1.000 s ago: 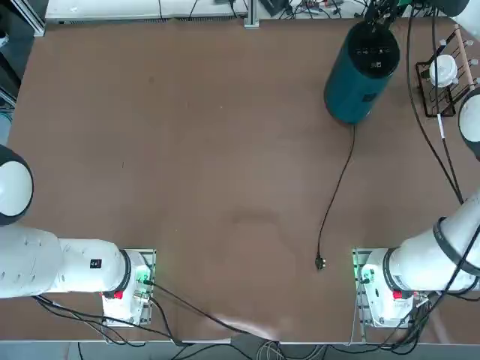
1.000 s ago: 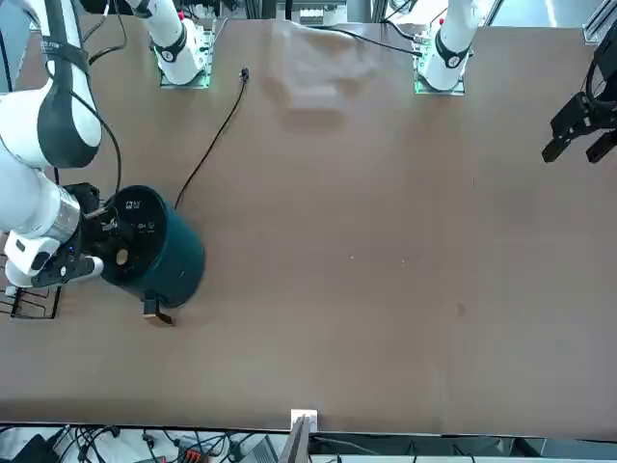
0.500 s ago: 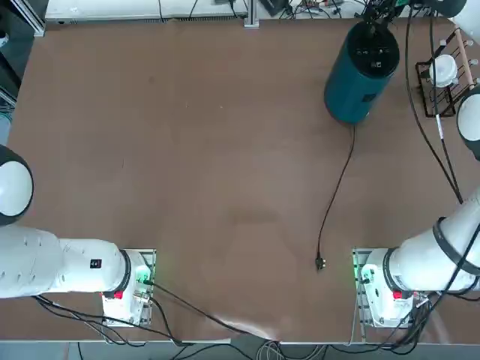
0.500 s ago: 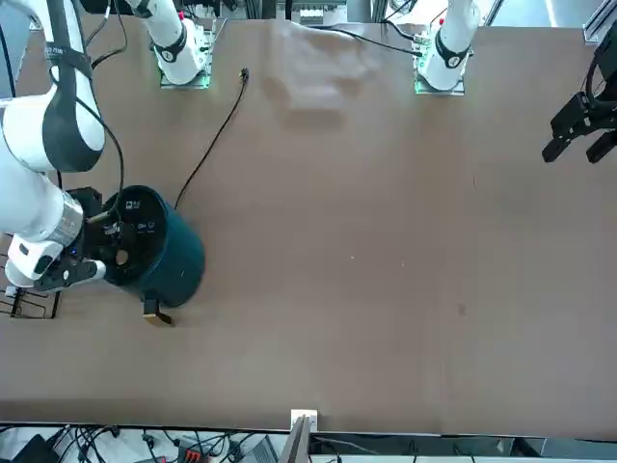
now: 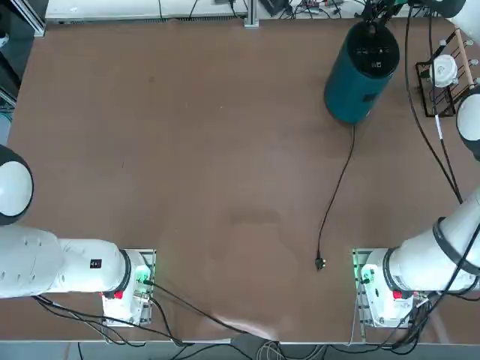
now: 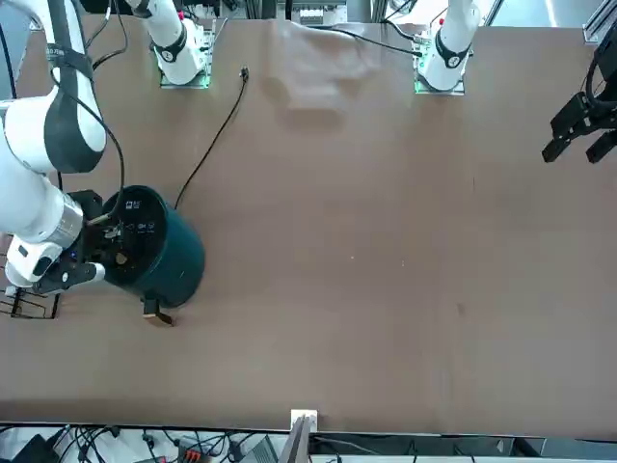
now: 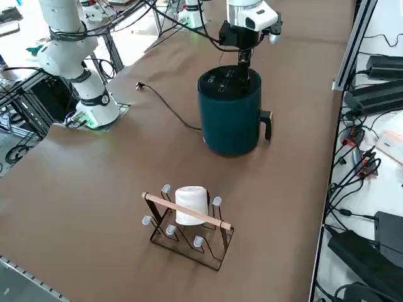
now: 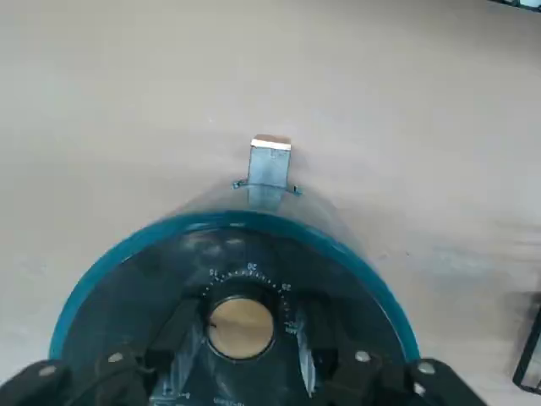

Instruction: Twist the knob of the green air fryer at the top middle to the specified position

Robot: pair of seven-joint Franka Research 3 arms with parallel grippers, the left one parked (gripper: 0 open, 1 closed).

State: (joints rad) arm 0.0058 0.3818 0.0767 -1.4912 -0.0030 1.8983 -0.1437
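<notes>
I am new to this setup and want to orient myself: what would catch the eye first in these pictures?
The green air fryer stands out, tall near the table's far edge, toward the robot's right. The right pincer sits over its black top, one finger on each side of the knob. Beside the fryer, further right, a wire rack holds a white cup.

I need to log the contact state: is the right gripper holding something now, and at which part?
The right gripper sits on top of the green air fryer, its jaws on either side of the knob. Whether they actually press on its rim cannot be told.
</notes>
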